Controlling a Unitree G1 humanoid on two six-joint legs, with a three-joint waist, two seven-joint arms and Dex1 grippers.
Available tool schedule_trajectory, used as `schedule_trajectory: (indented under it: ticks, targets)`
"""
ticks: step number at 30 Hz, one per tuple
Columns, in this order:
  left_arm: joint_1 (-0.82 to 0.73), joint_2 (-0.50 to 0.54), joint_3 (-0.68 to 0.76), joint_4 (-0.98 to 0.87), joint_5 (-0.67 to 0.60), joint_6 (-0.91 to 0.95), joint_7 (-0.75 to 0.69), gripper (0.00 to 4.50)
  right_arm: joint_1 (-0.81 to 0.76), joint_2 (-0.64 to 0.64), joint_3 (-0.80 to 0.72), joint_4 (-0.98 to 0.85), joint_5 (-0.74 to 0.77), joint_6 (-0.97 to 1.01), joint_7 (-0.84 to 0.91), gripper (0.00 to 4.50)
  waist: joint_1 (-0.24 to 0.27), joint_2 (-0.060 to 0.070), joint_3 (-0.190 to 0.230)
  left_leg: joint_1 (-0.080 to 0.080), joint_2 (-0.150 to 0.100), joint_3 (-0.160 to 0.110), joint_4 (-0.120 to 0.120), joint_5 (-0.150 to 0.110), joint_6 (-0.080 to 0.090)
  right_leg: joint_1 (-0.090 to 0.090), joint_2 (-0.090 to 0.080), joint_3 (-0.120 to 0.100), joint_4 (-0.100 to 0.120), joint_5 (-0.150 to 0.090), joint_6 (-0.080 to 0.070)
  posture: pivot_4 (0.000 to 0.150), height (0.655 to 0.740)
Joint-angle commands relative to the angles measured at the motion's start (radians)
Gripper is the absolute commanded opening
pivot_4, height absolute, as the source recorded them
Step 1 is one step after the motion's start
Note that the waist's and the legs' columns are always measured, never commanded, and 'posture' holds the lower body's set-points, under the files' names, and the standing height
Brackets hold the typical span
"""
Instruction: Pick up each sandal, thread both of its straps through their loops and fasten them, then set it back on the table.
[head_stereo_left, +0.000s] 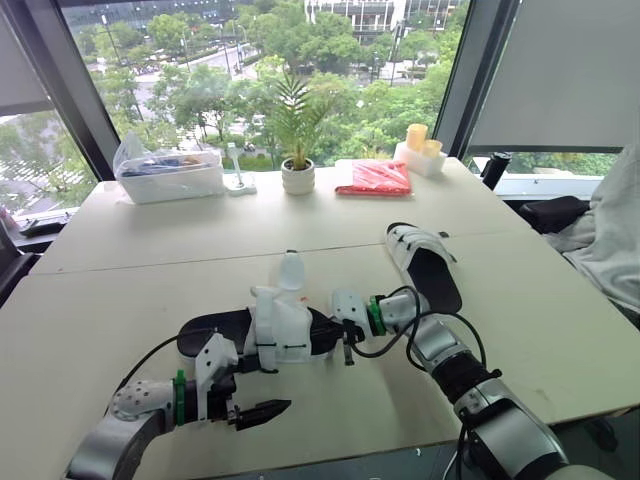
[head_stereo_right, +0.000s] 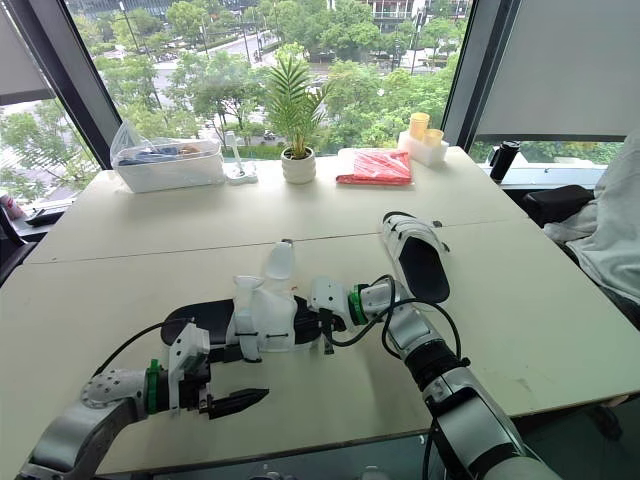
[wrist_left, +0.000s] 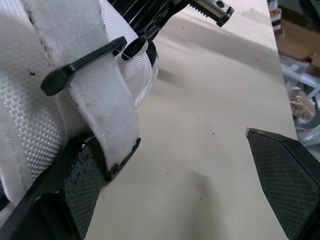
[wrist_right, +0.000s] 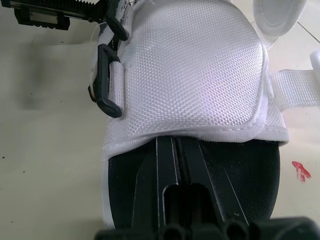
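A black-soled sandal (head_stereo_left: 215, 332) with a white upper (wrist_right: 195, 75) lies near the table's front, one white strap (head_stereo_left: 290, 270) sticking up. My right gripper (head_stereo_left: 325, 332) reaches in from the right, its fingers (wrist_right: 172, 170) shut and lying on the footbed with the tips under the upper. Just in front of the sandal, my left gripper (head_stereo_left: 262, 410) is open; a loose white strap end (wrist_left: 107, 110) rests against one finger (wrist_left: 75, 190), by a black loop (wrist_left: 80, 65). A second sandal (head_stereo_left: 425, 265) lies on the table behind my right arm.
Along the window side stand a clear plastic box (head_stereo_left: 168, 172), a potted plant (head_stereo_left: 297, 150), a red packet (head_stereo_left: 375, 177) and yellow cups (head_stereo_left: 420, 140). A person's sleeve (head_stereo_left: 615, 240) shows at the right edge. The table's front edge (head_stereo_left: 380, 452) runs just in front of my left gripper.
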Motion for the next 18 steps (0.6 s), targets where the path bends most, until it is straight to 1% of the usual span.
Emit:
schedule_trajectory:
  ticks: [1,6,7,9,10,15,16,18]
  targets:
    - [-0.032,-0.025,-0.005,0.023,-0.044,0.038,-0.006,4.49,0.004,0.008,0.034,0.033,-0.035,0.009,0.000,0.00,0.000,0.000,0.000,0.000,0.000,0.000,0.000,0.000,0.000,0.000,0.000,0.000,0.000,0.000,0.000,0.150,0.7400]
    - [-0.056,-0.042,0.000,0.052,-0.065,0.079,-0.004,4.49,0.005,0.011,0.034,0.028,-0.034,0.011,0.000,0.00,0.000,0.000,0.000,0.000,0.000,0.000,0.000,0.000,0.000,0.000,0.000,0.000,0.000,0.000,0.000,0.150,0.7400]
    - [-0.058,-0.042,0.003,0.055,-0.072,0.089,-0.003,4.25,0.005,0.011,0.034,0.029,-0.035,0.011,-0.001,0.00,0.000,0.000,0.000,0.001,0.000,0.000,0.000,0.000,0.000,0.001,0.000,0.000,0.000,0.000,0.000,0.150,0.7400]
    - [-0.060,-0.040,0.008,0.058,-0.080,0.100,-0.003,3.58,0.004,0.011,0.033,0.029,-0.035,0.010,-0.002,0.00,-0.001,0.000,0.000,0.001,0.000,0.000,0.000,0.000,0.000,0.001,0.000,0.000,0.000,0.000,0.000,0.150,0.7400]
    - [-0.059,-0.038,0.012,0.059,-0.087,0.110,-0.003,3.16,0.004,0.012,0.033,0.030,-0.035,0.010,-0.002,0.00,-0.002,0.000,0.000,0.001,0.000,0.000,0.000,0.000,0.000,0.001,0.000,0.000,0.000,0.000,0.000,0.150,0.7400]
    - [-0.051,-0.013,0.027,0.042,-0.126,0.174,-0.016,0.45,0.004,0.014,0.033,0.033,-0.035,0.010,-0.002,0.00,-0.003,0.000,0.000,0.001,0.000,0.000,0.000,0.000,0.000,0.001,0.000,0.000,0.000,0.000,0.000,0.150,0.7400]
    - [-0.049,-0.007,0.028,0.037,-0.133,0.186,-0.019,0.06,0.005,0.014,0.033,0.032,-0.035,0.010,-0.002,0.00,-0.003,0.000,0.000,0.001,0.000,0.000,0.000,0.000,0.000,0.001,0.000,0.000,0.000,0.000,0.000,0.150,0.7400]
    - [-0.036,0.021,0.033,0.015,-0.178,0.253,-0.040,0.06,0.003,0.016,0.033,0.034,-0.035,0.011,-0.002,0.00,-0.004,0.000,0.000,0.001,0.000,0.000,0.000,0.000,0.000,0.001,0.000,0.000,0.000,0.000,0.000,0.150,0.7400]
